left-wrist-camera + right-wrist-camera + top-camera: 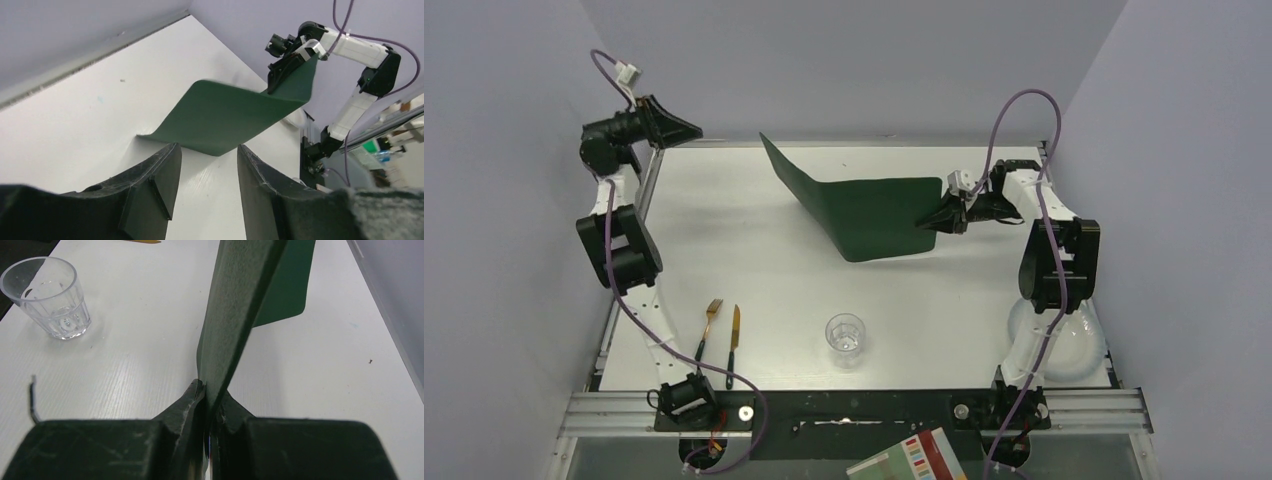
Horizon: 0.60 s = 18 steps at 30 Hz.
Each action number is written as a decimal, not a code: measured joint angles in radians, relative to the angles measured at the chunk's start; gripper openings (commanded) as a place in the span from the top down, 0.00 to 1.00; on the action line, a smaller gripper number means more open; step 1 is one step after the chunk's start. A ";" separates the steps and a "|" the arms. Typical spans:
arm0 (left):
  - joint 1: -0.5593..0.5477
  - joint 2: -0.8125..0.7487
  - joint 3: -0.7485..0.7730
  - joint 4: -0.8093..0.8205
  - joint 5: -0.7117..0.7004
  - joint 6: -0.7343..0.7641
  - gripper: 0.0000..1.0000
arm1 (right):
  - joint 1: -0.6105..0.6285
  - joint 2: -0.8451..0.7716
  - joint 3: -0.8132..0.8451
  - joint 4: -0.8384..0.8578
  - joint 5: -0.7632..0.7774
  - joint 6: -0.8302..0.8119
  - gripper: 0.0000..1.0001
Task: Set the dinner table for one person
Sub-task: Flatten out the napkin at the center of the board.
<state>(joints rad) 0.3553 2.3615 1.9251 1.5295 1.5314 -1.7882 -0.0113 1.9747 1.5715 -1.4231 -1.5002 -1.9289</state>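
The white dinner table (754,260) carries a dark green placemat (864,215) at its far middle. My right gripper (936,220) is shut on the mat's right edge and holds that side up, so the sheet curves and its far left corner sticks upward. In the right wrist view the mat (240,295) runs straight up out of the pinched fingertips (197,392). My left gripper (686,128) hovers at the far left corner, well apart from the mat, and stands open with nothing between its fingers (160,175). From the left wrist the mat (230,115) sags over the table.
A clear glass (845,338) stands near the front middle. A gold fork (708,328) and a knife (734,332) lie side by side at the front left. A clear plate (1086,345) sits at the front right behind the right arm. Walls close in on three sides.
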 measured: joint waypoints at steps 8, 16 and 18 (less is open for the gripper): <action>-0.003 -0.289 0.256 0.003 0.018 -0.101 0.39 | 0.039 0.000 0.016 0.001 0.000 0.000 1.00; 0.159 -0.565 0.400 -0.036 -0.042 0.199 0.25 | 0.066 0.000 0.016 0.000 0.000 0.000 1.00; 0.253 -0.608 0.378 -0.214 -0.127 0.458 0.11 | 0.072 0.000 0.016 0.000 0.000 0.000 1.00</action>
<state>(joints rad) 0.6086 1.7538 2.3035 1.3159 1.4044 -1.3300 0.0605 1.9747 1.5879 -1.4227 -1.4998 -1.9289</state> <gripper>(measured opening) 0.732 0.050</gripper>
